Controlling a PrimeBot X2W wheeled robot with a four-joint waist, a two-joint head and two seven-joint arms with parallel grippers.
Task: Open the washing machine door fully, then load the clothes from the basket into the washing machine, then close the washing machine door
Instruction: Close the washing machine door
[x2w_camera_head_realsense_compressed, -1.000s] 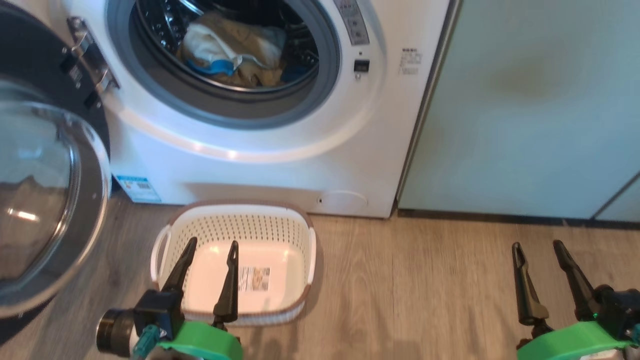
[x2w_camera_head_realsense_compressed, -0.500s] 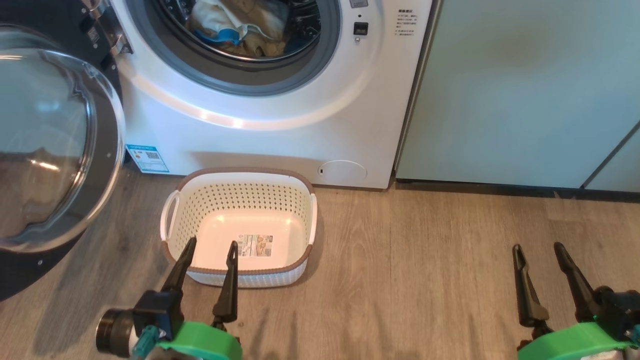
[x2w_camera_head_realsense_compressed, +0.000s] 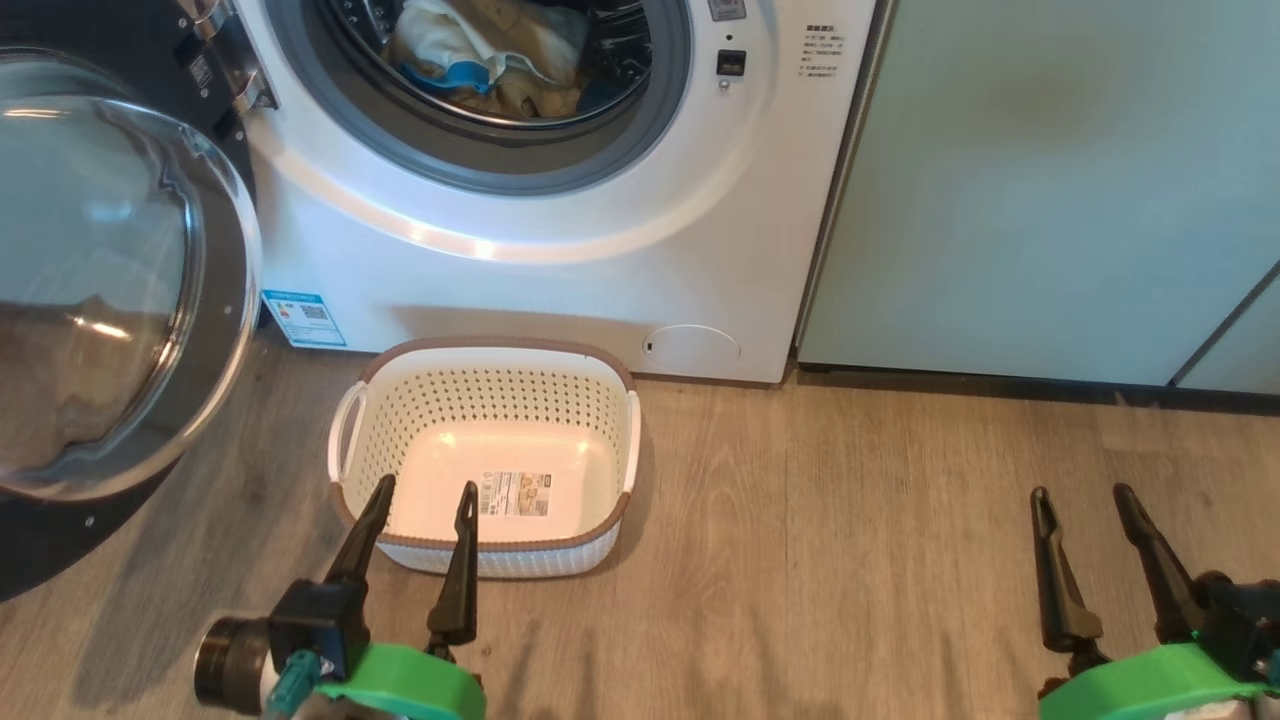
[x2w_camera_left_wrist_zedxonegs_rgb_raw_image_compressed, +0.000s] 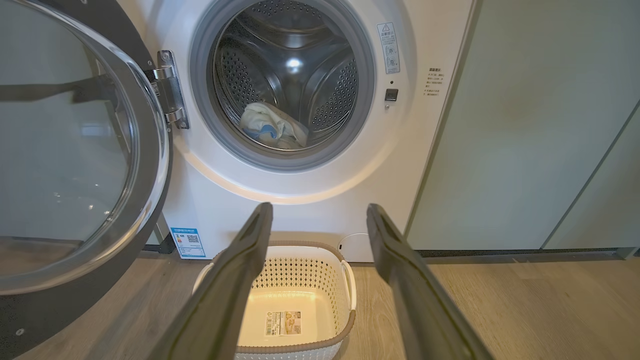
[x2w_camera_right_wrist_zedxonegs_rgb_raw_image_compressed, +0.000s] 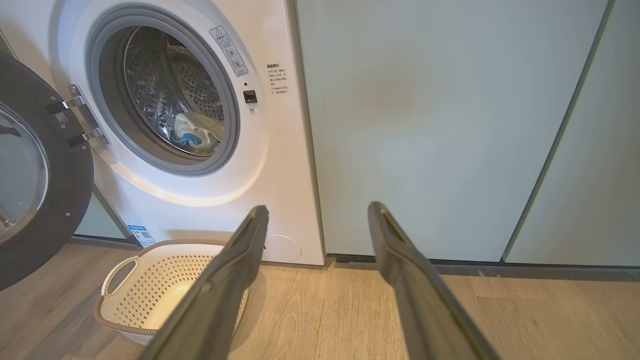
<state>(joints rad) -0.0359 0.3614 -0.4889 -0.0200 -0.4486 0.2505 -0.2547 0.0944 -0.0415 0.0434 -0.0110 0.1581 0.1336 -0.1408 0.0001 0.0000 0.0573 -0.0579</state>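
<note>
The white washing machine (x2w_camera_head_realsense_compressed: 620, 250) stands with its round black-rimmed door (x2w_camera_head_realsense_compressed: 100, 290) swung wide to the left. The clothes (x2w_camera_head_realsense_compressed: 490, 55), cream with a blue piece, lie inside the steel drum (x2w_camera_left_wrist_zedxonegs_rgb_raw_image_compressed: 290, 65), also clothes (x2w_camera_left_wrist_zedxonegs_rgb_raw_image_compressed: 272, 132) and clothes (x2w_camera_right_wrist_zedxonegs_rgb_raw_image_compressed: 197, 132). The cream basket (x2w_camera_head_realsense_compressed: 485, 400) sits on the floor before the machine, holding just its label sticker. My left gripper (x2w_camera_head_realsense_compressed: 425, 490) is open, held back just short of the basket's near rim. My right gripper (x2w_camera_head_realsense_compressed: 1085, 495) is open above bare floor at the lower right. Both hold nothing.
Pale green cabinets (x2w_camera_head_realsense_compressed: 1060, 180) stand right of the machine. A small round white panel cover (x2w_camera_head_realsense_compressed: 690, 345) sits low on the machine's front. Wood-look floor (x2w_camera_head_realsense_compressed: 850, 520) stretches between the basket and my right gripper.
The head camera has tilted down and back, so the machine and basket sit higher in the picture. Both grippers hold the same open pose.
</note>
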